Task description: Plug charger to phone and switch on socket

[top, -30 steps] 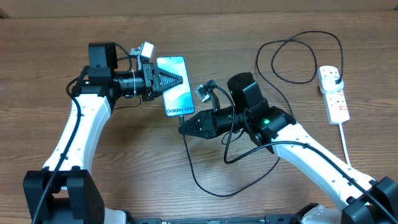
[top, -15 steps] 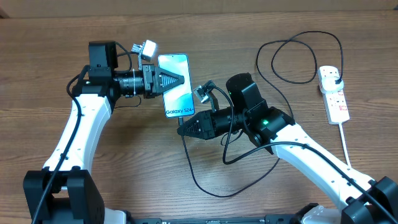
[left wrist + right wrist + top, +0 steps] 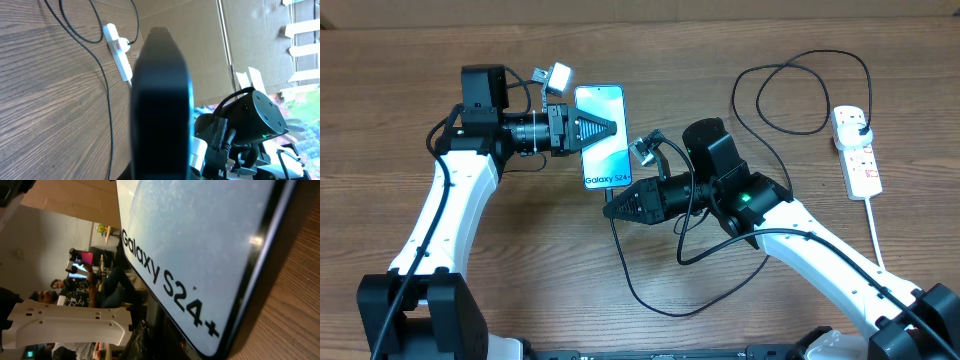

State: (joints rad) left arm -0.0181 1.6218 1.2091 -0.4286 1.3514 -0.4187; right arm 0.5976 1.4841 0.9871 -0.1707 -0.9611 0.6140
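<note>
I see left end effector (image 3: 592, 129) clenched on phone (image 3: 605, 160) left edge. Right end effector (image 3: 620, 205) at phone's bottom edge; cannot tell whether it grips charger (image 3: 640, 290). Socket (image 3: 857, 150) far right on tabletop (image 3: 520, 280).

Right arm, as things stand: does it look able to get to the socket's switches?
Probably yes, once freed. The socket lies on its side of the table, only loose charger cable between. But the right gripper is at the phone's lower edge, apparently gripping the charger tip.
</note>
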